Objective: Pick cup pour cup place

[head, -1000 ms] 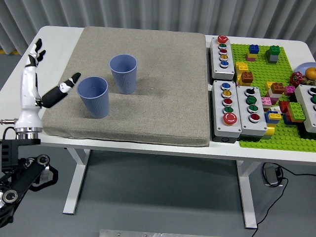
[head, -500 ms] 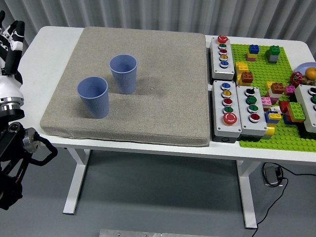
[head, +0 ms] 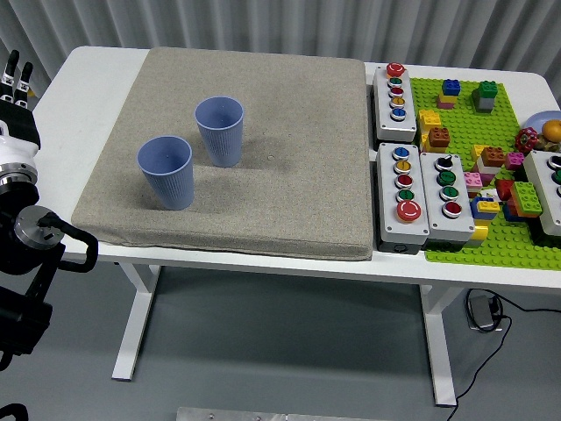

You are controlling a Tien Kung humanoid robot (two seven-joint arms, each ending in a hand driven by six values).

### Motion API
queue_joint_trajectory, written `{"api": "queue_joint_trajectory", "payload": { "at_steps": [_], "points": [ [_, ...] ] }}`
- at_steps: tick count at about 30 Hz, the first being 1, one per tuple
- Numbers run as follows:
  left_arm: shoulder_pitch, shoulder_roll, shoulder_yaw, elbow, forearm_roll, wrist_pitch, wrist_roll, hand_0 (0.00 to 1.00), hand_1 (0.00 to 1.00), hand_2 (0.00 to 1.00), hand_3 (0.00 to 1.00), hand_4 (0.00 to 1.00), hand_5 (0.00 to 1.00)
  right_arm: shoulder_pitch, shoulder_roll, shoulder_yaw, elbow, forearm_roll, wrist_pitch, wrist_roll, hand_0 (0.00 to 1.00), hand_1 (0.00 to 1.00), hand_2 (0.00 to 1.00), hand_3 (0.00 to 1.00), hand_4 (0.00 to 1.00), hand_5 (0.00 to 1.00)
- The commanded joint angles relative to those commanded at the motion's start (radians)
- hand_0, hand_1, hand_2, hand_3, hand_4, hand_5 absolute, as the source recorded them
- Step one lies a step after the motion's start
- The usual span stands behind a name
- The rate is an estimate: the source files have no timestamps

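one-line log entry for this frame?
left hand: off table's left edge, holding nothing | right arm: not in view | near cup, far cup: upright on mat, untouched

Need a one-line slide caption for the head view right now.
Two blue cups, near and far, stand upright on the grey mat; left hand at the left edge.

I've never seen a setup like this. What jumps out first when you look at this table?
Two blue ribbed cups stand upright on a grey mat covering the table's left and middle: the near cup and the far cup, close together but apart. To the right sit grey button boxes with coloured buttons, then a bright green brick baseplate strewn with toy bricks. The robot's left hand is at the picture's far left edge, off the mat.
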Motion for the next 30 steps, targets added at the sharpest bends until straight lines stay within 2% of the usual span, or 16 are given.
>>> {"api": "queue_joint_trajectory", "payload": {
  "at_steps": [6,7,10,12,13,18,19,21,25,30],
  "points": [
    [-0.001,-0.006,-0.006,0.006,0.020,0.014,-0.004,0.812,0.836,0.925,0.974,0.998,0.745,0.002,-0.001,-0.001,-0.001,-0.002,0.000,0.000,0.670,0.547,0.489,0.540,0.002,0.305],
    [0.001,-0.008,-0.006,0.006,0.024,0.012,-0.003,0.856,0.848,0.920,0.926,0.923,0.998,0.003,-0.001,0.000,-0.001,-0.003,0.000,0.000,0.670,0.547,0.489,0.540,0.002,0.305],
    [0.007,-0.013,0.000,0.004,0.023,0.015,-0.007,0.856,0.848,0.920,0.926,0.923,0.998,0.003,0.000,0.002,-0.001,-0.007,0.000,-0.001,0.670,0.547,0.489,0.540,0.002,0.305],
    [0.009,-0.017,0.003,-0.001,0.027,0.037,-0.018,0.856,0.848,0.920,0.926,0.923,0.998,0.004,0.000,0.004,-0.001,-0.011,0.001,-0.001,0.670,0.547,0.489,0.540,0.002,0.305],
    [0.009,-0.017,0.004,-0.002,0.028,0.040,-0.019,0.878,0.856,0.921,0.916,0.758,0.998,0.004,0.000,0.004,-0.001,-0.011,0.001,-0.001,0.670,0.547,0.488,0.539,0.002,0.304],
    [0.024,-0.032,0.025,-0.069,-0.007,0.178,-0.118,0.878,0.856,0.921,0.916,0.758,0.998,0.007,-0.001,0.011,-0.001,-0.018,0.004,-0.002,0.670,0.547,0.488,0.539,0.002,0.304],
    [0.029,-0.039,0.029,-0.088,-0.006,0.209,-0.131,0.881,0.853,0.915,0.906,0.709,0.998,0.007,-0.001,0.011,-0.001,-0.018,0.005,-0.002,0.670,0.547,0.488,0.539,0.002,0.301],
    [0.032,-0.045,0.032,-0.102,-0.003,0.232,-0.139,0.881,0.853,0.915,0.906,0.709,0.998,0.008,-0.001,0.011,-0.001,-0.019,0.005,-0.001,0.670,0.547,0.488,0.539,0.002,0.301],
    [0.036,-0.054,0.034,-0.122,0.005,0.250,-0.146,0.881,0.854,0.913,0.904,0.706,0.998,0.008,-0.001,0.014,-0.001,-0.023,0.007,-0.002,0.670,0.548,0.488,0.539,0.002,0.300],
    [0.042,-0.052,0.032,-0.132,0.012,0.256,-0.143,0.881,0.854,0.913,0.904,0.706,0.998,0.007,-0.001,0.017,-0.001,-0.026,0.008,-0.003,0.670,0.548,0.488,0.539,0.002,0.300]
  ]
}}
